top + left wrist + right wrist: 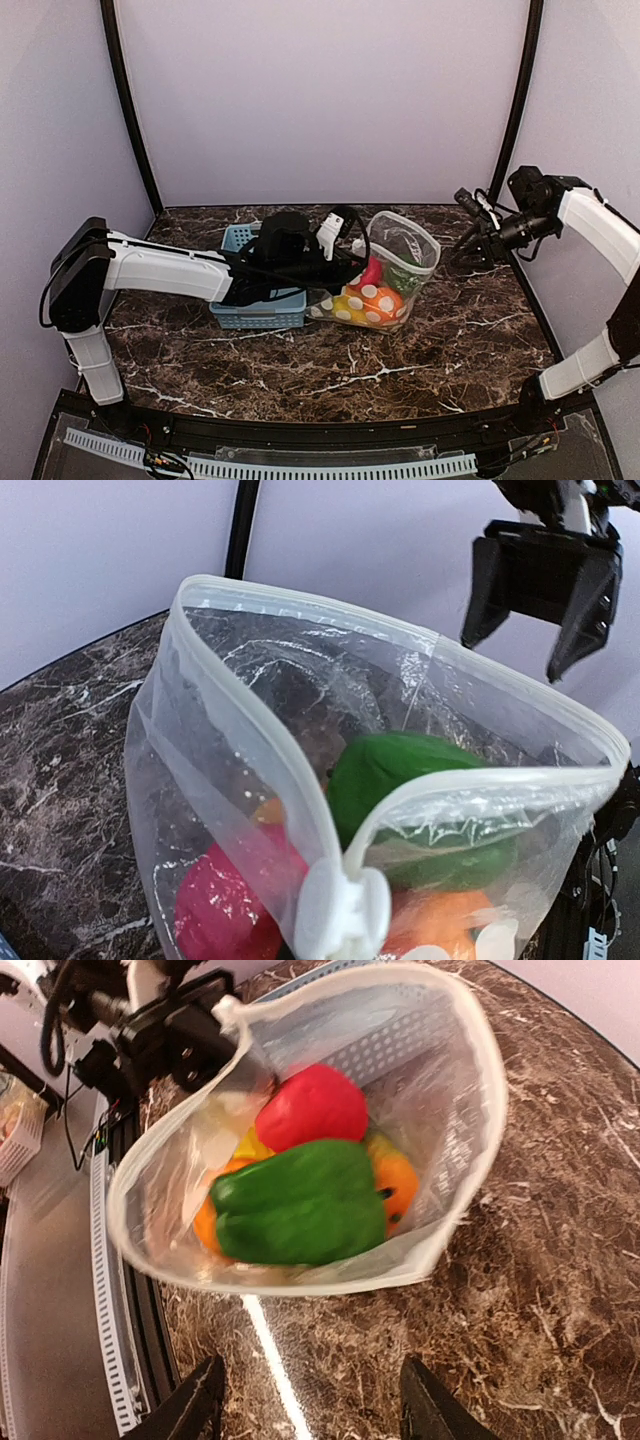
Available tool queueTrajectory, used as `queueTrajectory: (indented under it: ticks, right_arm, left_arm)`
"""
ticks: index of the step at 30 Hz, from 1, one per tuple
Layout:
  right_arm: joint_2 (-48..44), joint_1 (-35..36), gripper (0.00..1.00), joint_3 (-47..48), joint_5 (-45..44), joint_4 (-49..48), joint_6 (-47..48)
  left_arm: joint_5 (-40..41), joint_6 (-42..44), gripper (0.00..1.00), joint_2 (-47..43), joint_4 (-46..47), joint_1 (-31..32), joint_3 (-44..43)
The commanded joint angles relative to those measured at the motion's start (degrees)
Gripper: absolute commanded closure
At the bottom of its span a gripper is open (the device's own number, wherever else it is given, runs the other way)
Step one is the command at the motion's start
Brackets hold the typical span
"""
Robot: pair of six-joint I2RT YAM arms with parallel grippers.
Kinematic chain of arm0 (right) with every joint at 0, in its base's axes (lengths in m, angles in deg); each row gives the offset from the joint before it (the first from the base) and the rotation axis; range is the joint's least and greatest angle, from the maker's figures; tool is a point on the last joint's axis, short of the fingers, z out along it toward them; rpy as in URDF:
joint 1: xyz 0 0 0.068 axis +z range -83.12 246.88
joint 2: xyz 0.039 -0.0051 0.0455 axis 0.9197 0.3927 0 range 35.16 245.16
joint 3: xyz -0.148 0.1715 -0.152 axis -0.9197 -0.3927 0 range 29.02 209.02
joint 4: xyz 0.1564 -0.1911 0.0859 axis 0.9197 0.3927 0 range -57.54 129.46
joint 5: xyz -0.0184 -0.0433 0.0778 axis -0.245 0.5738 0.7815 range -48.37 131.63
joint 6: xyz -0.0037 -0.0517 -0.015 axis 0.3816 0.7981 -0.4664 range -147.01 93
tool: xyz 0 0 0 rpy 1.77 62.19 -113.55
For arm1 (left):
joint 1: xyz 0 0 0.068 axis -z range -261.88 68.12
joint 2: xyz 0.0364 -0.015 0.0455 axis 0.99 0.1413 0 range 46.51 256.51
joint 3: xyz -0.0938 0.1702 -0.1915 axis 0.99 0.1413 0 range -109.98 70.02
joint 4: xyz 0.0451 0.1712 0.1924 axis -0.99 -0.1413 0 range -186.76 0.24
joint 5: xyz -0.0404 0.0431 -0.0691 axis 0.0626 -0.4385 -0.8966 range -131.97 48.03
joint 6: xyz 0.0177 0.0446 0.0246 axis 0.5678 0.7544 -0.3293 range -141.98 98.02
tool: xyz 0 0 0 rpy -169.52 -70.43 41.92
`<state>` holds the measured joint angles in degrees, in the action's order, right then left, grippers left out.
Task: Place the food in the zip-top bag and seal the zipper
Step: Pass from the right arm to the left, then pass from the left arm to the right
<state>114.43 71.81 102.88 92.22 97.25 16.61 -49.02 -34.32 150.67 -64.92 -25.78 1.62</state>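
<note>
The zip-top bag (pixel 398 262) stands open on the table, right of the basket. It holds a green pepper (pixel 300 1205), a red apple (pixel 312 1105), an orange (pixel 400 1185) and a yellow piece (pixel 250 1146). The zipper (pixel 300 615) runs round the gaping mouth, unsealed. My left gripper (pixel 340 918) is shut on the near corner of the bag's mouth; it shows in the top view (pixel 333 238) at the bag's left rim. My right gripper (pixel 312 1410) is open and empty, well above the table to the right of the bag, and it also shows in the top view (pixel 466 246).
A light-blue slotted basket (pixel 256 310) sits under the left arm, touching the bag's left side. The marble table (pixel 400 370) ends at black corner posts and lilac walls. My right gripper's black fingers (pixel 490 595) hang beyond the bag's far rim.
</note>
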Motion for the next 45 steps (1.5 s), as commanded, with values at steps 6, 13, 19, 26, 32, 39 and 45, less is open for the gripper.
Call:
queueTrajectory:
  ticks: [6,13,19,26,32,39,45]
  right_arm:
    - [-10.7,7.5,0.5,-4.4,-2.2,-0.6,11.8]
    - [-8.7,14.8,0.47,-0.9,-6.6,-4.4,11.7]
    - [-3.1,20.8,0.44,1.6,-8.4,-2.3,10.3]
    - [1.8,25.5,0.46,5.6,-7.7,-5.4,-1.2]
    - [5.3,27.0,0.54,8.3,-9.2,-9.6,-7.7]
    - [9.9,28.3,0.94,13.8,-6.3,-9.6,-9.4]
    - [6.3,28.3,1.0,13.4,-6.7,-10.7,-8.4]
  left_arm:
    - [-2.0,-2.8,0.99,-0.6,-0.1,0.0,1.7]
    - [-3.4,0.3,0.99,-3.9,0.7,0.0,2.5]
    - [-4.8,2.3,0.99,-6.6,-1.8,0.0,1.8]
    - [-5.8,3.7,0.99,-9.3,-3.5,0.0,2.0]
    - [-7.4,4.4,0.99,-10.7,-4.2,0.1,1.8]
    - [-8.7,5.2,0.99,-11.6,-5.4,0.1,1.9]
    - [-5.3,6.7,0.53,-14.1,-8.3,0.1,3.0]
